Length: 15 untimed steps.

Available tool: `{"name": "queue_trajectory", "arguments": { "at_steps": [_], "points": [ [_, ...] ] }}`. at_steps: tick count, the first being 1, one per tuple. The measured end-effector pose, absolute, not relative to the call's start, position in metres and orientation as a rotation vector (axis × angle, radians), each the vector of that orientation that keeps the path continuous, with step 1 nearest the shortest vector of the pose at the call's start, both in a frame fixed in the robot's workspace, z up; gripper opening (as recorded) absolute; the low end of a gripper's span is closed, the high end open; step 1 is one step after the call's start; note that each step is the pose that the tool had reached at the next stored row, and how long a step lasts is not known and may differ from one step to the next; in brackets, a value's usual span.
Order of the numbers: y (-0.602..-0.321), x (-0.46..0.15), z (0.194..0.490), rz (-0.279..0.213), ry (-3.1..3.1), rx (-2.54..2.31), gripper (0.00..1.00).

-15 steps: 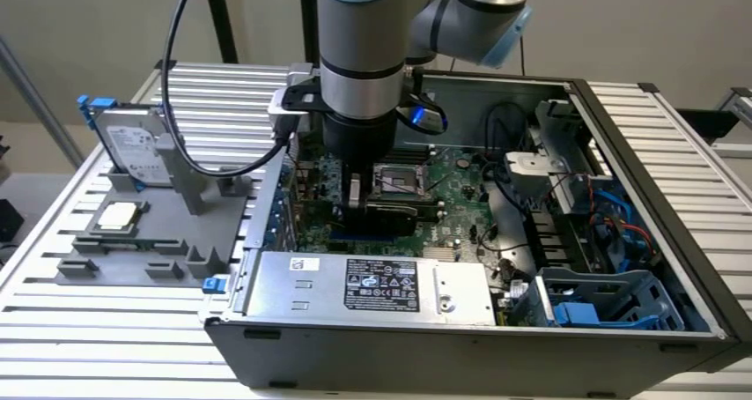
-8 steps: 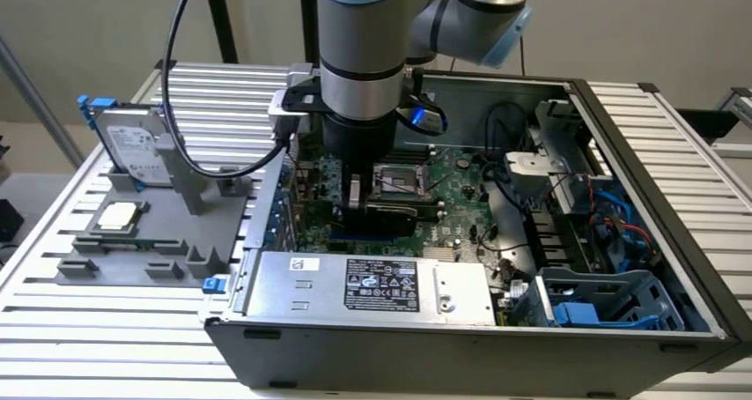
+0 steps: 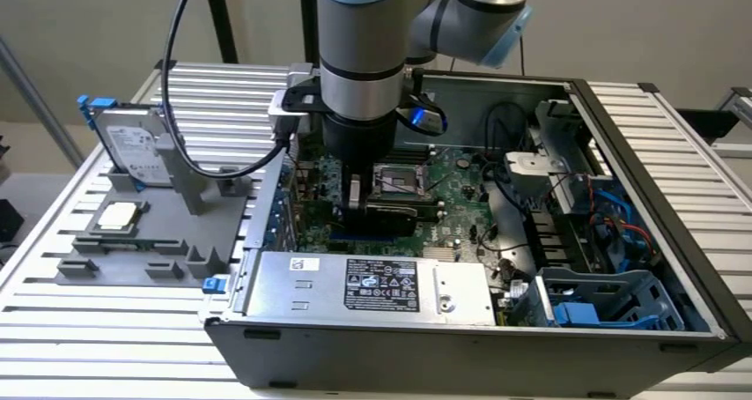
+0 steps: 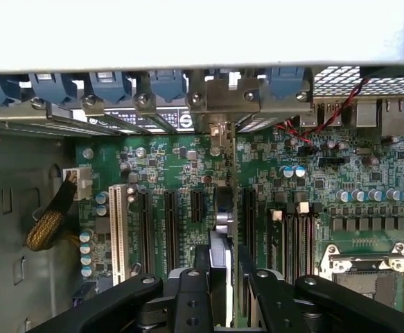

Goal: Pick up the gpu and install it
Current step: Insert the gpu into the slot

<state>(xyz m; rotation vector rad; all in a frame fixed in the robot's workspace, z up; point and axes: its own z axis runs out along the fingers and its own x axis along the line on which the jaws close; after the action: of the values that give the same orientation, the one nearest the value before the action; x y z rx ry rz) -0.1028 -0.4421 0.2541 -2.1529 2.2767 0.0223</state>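
Edgewise between fingers (image 4: 222,277): gpu (image 4: 220,222)

Matt black fingers (image 4: 219,291); glossy green motherboard (image 4: 181,173); dull grey metal case (image 3: 470,347); ribbed pale metal table (image 3: 106,329).

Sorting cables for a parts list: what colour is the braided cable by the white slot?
Yellow-gold braided cable, best in the wrist view.

— What carries everything?
— A ribbed metal tabletop (image 3: 70,329), its slats running across the frame.
— And directly on it?
— An open computer case (image 3: 470,347) fills the centre and right. At the left sits a grey parts holder (image 3: 153,241), close to the case's side, with a hard drive (image 3: 132,149) upright in it.
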Motion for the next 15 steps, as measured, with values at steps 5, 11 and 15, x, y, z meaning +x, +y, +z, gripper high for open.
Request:
{"name": "queue_trajectory", "arguments": {
  "at_steps": [5,11,15],
  "points": [
    [-0.4421,-0.1029,0.2575,0.021,2.273,-2.158,0.00],
    [-0.4421,-0.1029,0.2563,0.017,2.271,-2.164,0.00],
    [-0.4422,-0.1029,0.2544,0.015,2.271,-2.167,0.00]
  ]
}}
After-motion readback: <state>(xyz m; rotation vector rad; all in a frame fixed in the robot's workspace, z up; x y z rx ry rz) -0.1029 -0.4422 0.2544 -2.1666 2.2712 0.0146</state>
